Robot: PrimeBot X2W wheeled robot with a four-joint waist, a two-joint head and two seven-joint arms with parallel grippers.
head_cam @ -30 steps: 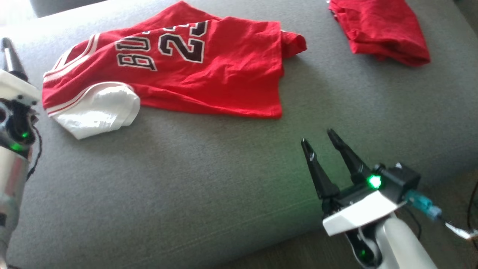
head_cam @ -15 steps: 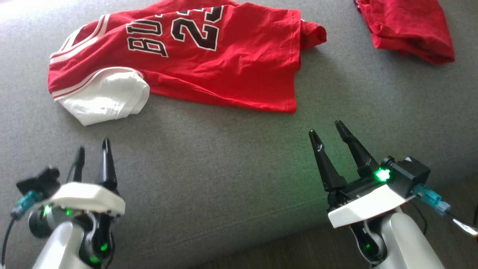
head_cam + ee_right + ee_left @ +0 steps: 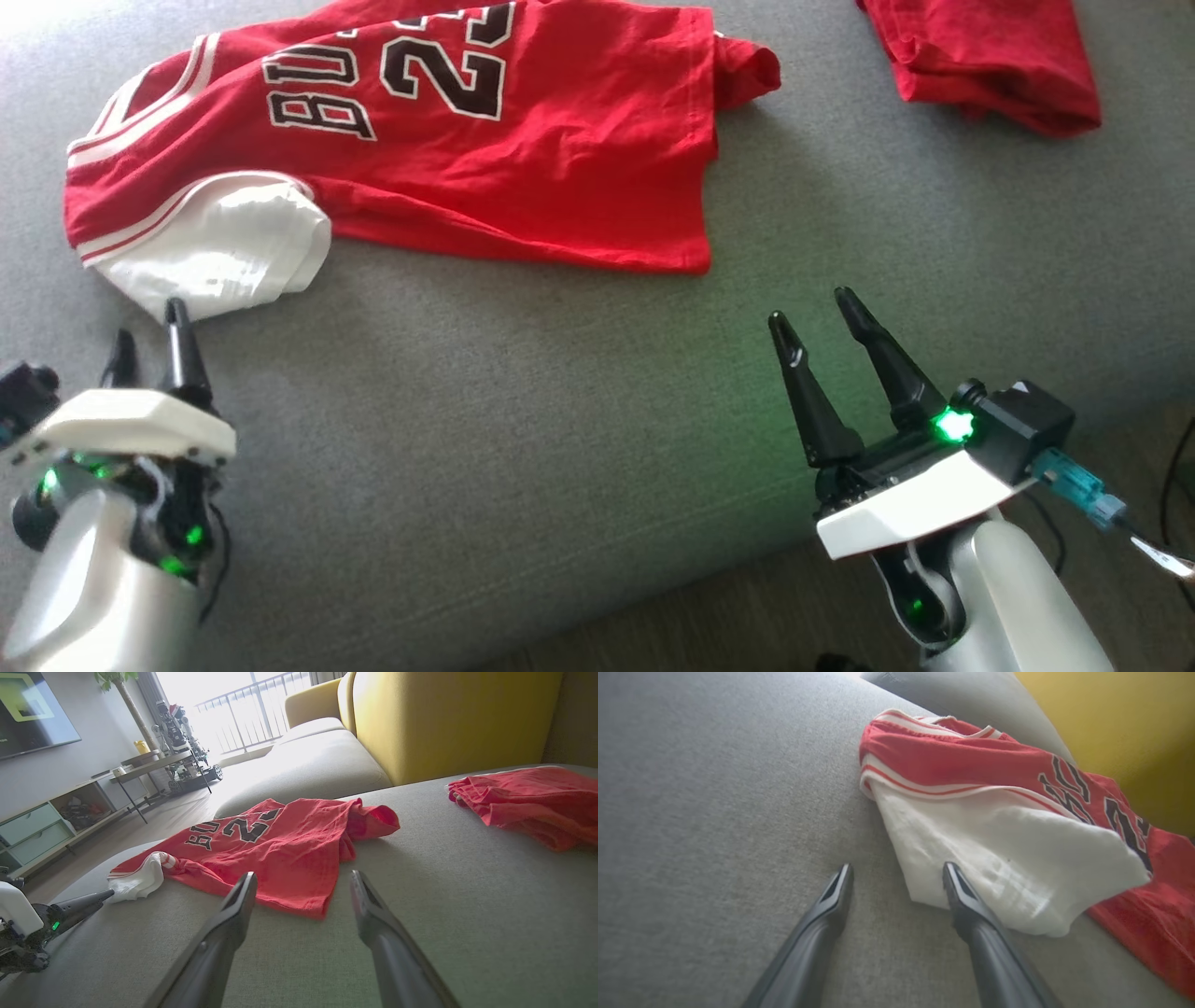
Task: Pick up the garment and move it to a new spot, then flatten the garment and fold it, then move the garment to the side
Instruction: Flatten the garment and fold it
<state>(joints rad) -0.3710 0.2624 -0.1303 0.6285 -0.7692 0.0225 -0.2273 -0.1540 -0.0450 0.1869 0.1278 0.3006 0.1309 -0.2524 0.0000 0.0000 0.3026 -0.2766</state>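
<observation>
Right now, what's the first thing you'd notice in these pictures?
The bright red jersey with big black numbers, spread across the grey sofa cushion. Its white part lies just ahead of the left arm's open fingers. Another red cloth sits at the far right.

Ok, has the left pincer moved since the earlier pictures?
Yes. The left pincer has closed in on the white sleeve: earlier bare cushion lay between them, now one tip reaches the sleeve's near edge.
</observation>
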